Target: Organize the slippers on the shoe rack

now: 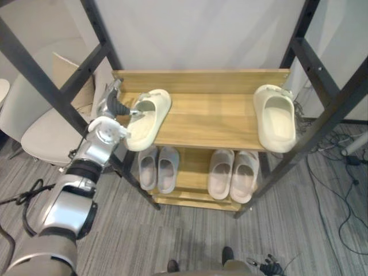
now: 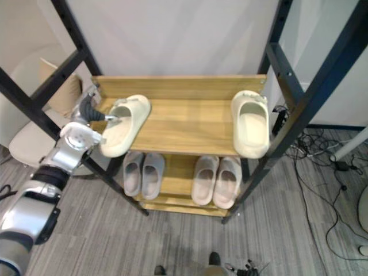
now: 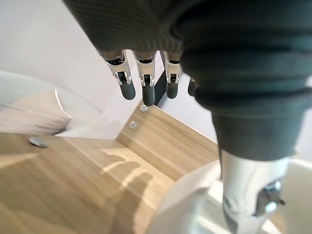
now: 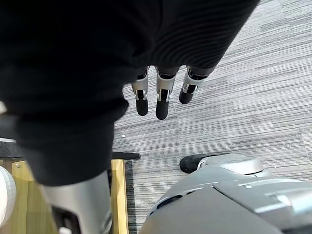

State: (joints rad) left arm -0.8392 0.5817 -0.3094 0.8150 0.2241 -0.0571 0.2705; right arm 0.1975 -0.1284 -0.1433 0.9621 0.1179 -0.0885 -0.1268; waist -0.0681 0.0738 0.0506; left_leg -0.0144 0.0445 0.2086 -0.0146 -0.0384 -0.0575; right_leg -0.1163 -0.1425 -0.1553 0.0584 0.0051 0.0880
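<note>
Found the cream foam slipper (image 1: 146, 118) at nine o'clock on the top board of the light wooden shoe rack (image 1: 213, 118), skewed, near end hanging past the front edge. Noted the left hand (image 1: 115, 109) beside it, fingers (image 3: 148, 90) straight and apart over the board, thumb (image 3: 243, 195) at the slipper's mouth. Judged best to swing it square, then slide it towards three o'clock beside its cream mate (image 1: 276, 118) without tipping it off. Saw the right hand (image 4: 161, 102) over the grey carpeted floor (image 4: 243, 73), fingers straight.

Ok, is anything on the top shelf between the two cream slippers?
Nothing visible. Bare wood of the top shelf separates the left cream slipper, where the left robot hand is, from the right cream slipper.
</note>
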